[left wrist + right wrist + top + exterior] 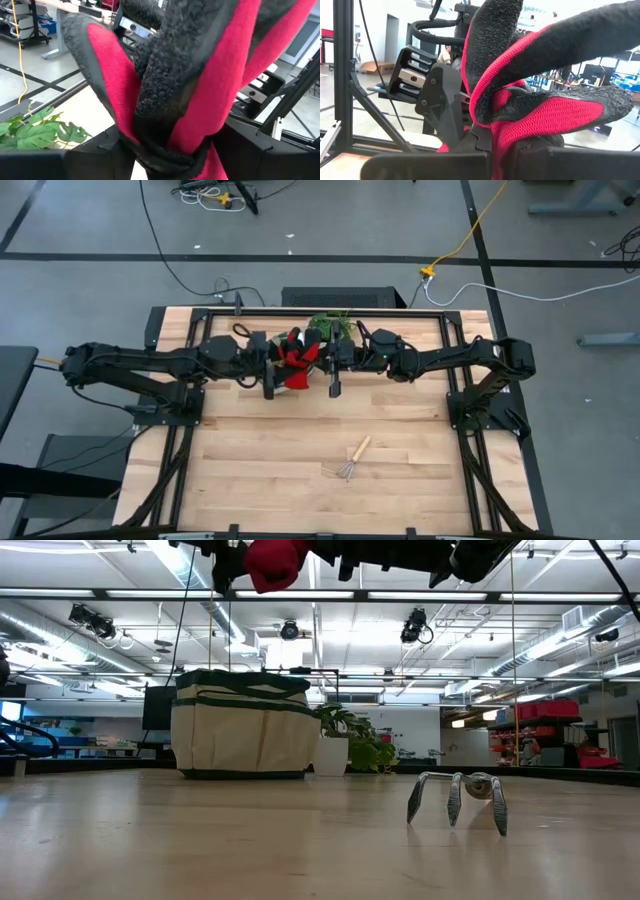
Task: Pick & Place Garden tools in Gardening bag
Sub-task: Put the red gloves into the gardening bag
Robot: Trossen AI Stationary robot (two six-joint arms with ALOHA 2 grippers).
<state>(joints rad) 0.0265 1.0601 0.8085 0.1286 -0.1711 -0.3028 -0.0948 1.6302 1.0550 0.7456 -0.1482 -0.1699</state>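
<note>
The red-and-black gloves hang in the air between my two grippers, high above the table; the low view shows them at its top. My left gripper reaches in from the left and my right gripper from the right, the right one shut on the gloves and the left one still closing on them. The cream gardening bag with dark green trim stands on its base at the far side of the table, below the gloves. The small metal rake with a wooden handle lies on the table nearer the front, resting on its tines. My left gripper is closing on a bunched part of the gloves between its two fingers, several layers together. The fingers come in level from the table's left. The gloves are lifted clear and stick out beyond the fingers. My right gripper pinches the gloves' red-and-black fabric between its two fingers, coming in about level from the table's right. The glove fingers spread out past the fingertips. The gloves are clear of the table and of the bag.
A leafy green plant in a white pot stands just right of the bag at the far edge. A black frame rail runs along the table's far side. Bare wood lies around the rake at the front.
</note>
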